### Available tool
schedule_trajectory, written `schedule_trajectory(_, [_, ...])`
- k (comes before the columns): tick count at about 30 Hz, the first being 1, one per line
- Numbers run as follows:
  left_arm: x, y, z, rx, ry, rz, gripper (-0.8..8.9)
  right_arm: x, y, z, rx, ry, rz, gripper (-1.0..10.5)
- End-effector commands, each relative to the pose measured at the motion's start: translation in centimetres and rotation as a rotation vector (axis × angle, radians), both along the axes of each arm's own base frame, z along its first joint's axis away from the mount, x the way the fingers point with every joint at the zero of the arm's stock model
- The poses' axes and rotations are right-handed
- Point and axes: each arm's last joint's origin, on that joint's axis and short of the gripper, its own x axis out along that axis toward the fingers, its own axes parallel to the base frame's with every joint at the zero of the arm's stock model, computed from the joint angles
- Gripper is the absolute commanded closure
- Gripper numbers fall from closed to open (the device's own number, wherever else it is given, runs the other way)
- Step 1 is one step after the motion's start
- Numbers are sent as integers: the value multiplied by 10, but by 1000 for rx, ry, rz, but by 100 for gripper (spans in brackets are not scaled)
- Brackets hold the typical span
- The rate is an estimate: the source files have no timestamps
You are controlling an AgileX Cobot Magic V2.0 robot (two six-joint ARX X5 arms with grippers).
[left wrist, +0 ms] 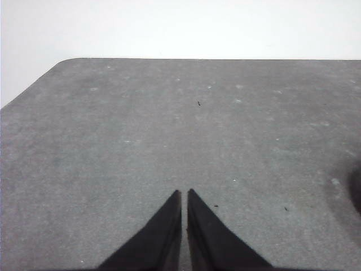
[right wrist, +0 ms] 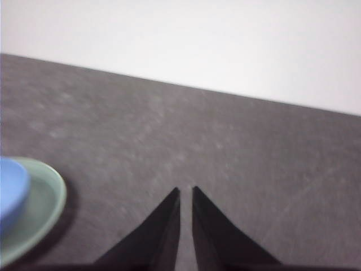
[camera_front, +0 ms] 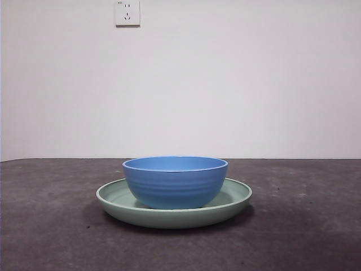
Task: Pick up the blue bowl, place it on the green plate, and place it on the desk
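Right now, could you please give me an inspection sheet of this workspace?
Surface: desk, dark grey, matte, speckled.
Job's things: blue bowl upright inside green plate, which lies flat on the desk.
Clutter: nothing seen.
Grippers: left gripper over bare desk, jaws together, holding nothing; right gripper beside the plate, apart from it, jaws nearly together, holding nothing.
Cables: nothing seen.
Surroundings: white wall with socket.

Plain white wall filling the back, white power socket high on it left of centre, dark speckled tabletop running level to the wall's foot, soft even light, faint shadows
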Motion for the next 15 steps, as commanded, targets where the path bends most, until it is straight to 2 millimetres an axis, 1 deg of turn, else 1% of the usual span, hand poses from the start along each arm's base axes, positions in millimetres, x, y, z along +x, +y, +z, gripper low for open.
schedule_trajectory(1, [1, 0, -7, 0, 25, 6, 794, 4, -1, -26, -13, -11, -28, 915])
schedule_trajectory(4, [1, 0, -7, 0, 25, 6, 794, 5, -3, -48, -18, -10, -76, 915])
schedule_trajectory(7, [1, 0, -7, 0, 25, 6, 794, 6, -4, -61, -25, -7, -121, 916])
schedule_trajectory(13, [1, 0, -7, 0, 25, 6, 794, 7, -8, -73, -21, 12, -246, 915])
schedule_trajectory(15, [1, 0, -7, 0, 25, 6, 794, 7, -8, -76, -25, 19, -259, 915])
